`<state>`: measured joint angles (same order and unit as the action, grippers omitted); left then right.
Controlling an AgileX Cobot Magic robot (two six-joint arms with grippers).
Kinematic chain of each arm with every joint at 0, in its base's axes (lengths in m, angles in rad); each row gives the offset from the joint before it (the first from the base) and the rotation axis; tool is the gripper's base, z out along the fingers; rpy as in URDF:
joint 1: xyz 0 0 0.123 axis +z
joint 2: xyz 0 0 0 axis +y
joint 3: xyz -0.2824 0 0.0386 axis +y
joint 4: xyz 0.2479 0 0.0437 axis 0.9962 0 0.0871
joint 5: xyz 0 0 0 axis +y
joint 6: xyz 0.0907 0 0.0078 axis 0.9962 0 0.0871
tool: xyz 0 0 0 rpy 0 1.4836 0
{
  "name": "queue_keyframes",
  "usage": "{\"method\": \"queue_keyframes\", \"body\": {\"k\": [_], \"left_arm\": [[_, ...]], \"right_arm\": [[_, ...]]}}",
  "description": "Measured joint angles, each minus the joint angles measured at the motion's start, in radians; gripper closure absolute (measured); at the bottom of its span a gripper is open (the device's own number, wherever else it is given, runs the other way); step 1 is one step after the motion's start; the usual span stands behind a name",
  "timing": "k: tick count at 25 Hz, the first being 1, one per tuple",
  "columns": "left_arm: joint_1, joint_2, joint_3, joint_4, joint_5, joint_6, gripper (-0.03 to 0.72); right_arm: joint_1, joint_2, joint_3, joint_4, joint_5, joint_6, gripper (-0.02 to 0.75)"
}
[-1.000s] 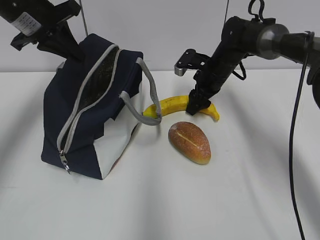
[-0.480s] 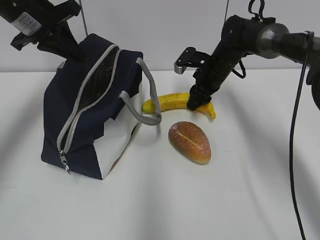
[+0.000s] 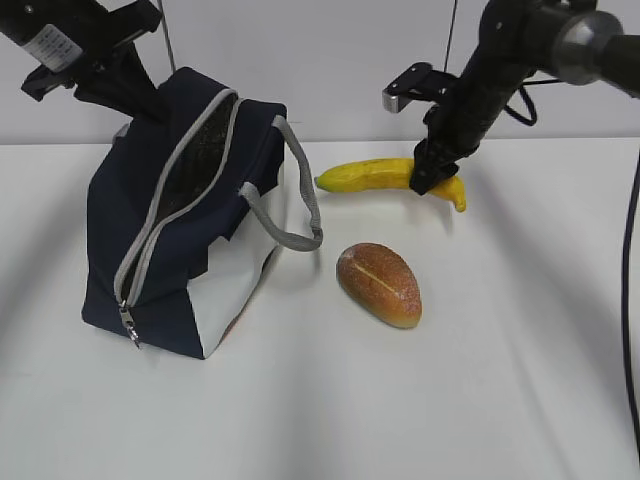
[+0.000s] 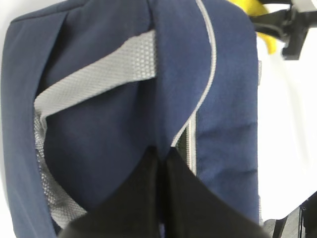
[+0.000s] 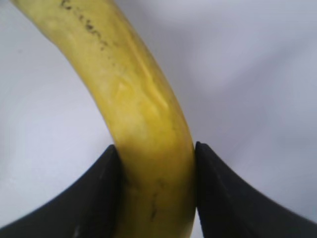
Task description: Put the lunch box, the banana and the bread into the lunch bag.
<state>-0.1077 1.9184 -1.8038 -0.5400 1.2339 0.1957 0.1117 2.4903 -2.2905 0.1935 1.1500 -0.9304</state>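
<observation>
The banana (image 3: 390, 175) is in the upper middle of the exterior view, raised above the white table (image 3: 500, 400) and lying nearly level, with its long end pointing left toward the bag. The right gripper (image 3: 432, 178) grasps it near its right end. In the right wrist view the two black fingers (image 5: 99, 198) press on both sides of the yellow banana (image 5: 148, 148), which has small dark speckles.

Below it, in the centre of the exterior view, the bread (image 3: 380, 284) lies on the table, with its pale slit on top, apart from the bag.

The lunch bag (image 3: 180, 230) stands at the left of the frame, navy blue with a white side panel. Its grey zipper (image 3: 160, 215) is open, and a grey handle (image 3: 290, 200) hangs over the right side.

The left gripper (image 4: 161, 198) is clenched on the blue fabric at the upper edge of the lunch bag (image 4: 99, 124), at the upper left of the exterior view.
</observation>
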Motion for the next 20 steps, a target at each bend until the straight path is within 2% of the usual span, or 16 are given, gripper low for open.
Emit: {"method": "queue_keyframes", "body": {"k": [6, 10, 16, 20], "left_arm": [[0.000, 0.000, 0.000, -0.001, 0.000, 0.000, 0.690], [0.000, 0.000, 0.000, -0.003, 0.000, 0.000, 0.690], [0.000, 0.000, 0.000, -0.049, 0.000, 0.000, 0.690], [0.000, 0.000, 0.000, -0.079, 0.000, 0.000, 0.690]], "right_arm": [[-0.071, -0.086, 0.000, -0.012, 0.047, 0.146, 0.408], [-0.081, -0.172, 0.000, -0.015, 0.082, 0.281, 0.409], [-0.081, -0.330, 0.012, 0.051, 0.098, 0.445, 0.409], [-0.081, -0.472, 0.110, 0.103, 0.098, 0.512, 0.409]]}}
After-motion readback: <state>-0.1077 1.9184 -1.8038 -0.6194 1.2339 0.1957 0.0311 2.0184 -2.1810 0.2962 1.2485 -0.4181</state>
